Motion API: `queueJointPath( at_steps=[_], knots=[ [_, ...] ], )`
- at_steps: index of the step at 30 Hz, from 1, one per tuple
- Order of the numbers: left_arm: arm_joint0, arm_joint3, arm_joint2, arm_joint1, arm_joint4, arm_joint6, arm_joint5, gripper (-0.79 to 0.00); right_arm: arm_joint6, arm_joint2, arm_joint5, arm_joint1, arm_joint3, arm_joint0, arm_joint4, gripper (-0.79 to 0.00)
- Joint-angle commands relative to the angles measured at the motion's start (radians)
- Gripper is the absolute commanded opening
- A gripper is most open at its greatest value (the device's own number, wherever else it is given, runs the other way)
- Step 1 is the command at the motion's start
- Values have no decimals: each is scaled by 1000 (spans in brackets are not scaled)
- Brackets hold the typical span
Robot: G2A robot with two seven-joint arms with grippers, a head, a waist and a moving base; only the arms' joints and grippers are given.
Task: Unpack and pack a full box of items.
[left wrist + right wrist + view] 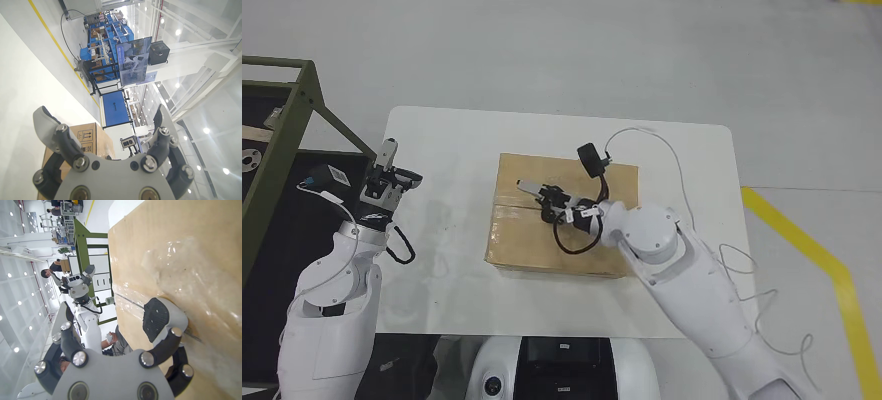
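Note:
A closed cardboard box (pixel 532 235), its top seam taped over, stands in the middle of the white table (pixel 442 290). My right gripper (pixel 540 194) is over the box top near the seam. In the right wrist view that gripper (pixel 109 309) is open, and one fingertip (pixel 157 317) rests against the taped seam of the box (pixel 189 256). My left gripper (pixel 395 166) stands at the table's left edge, well clear of the box. In its own view the left gripper (pixel 101 111) is open and holds nothing, with a corner of the box (pixel 102 140) beyond it.
A green metal frame (pixel 297 105) stands off the table's left side, close to the left arm. A black block (pixel 591 160) with a white cable (pixel 674 165) hangs over the box's far edge. There is bare table left of the box and along the front edge.

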Motion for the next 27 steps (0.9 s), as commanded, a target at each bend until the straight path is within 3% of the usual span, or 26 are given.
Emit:
queueJointPath(
  at_steps=[1, 27],
  knots=[
    [0, 0, 0, 0, 0, 0, 0, 0, -1, 10, 2, 4, -12, -13, -8, 0],
    [0, 0, 0, 0, 0, 0, 0, 0, -28, 185, 97, 63, -243, -222, -128, 0]
  ],
)
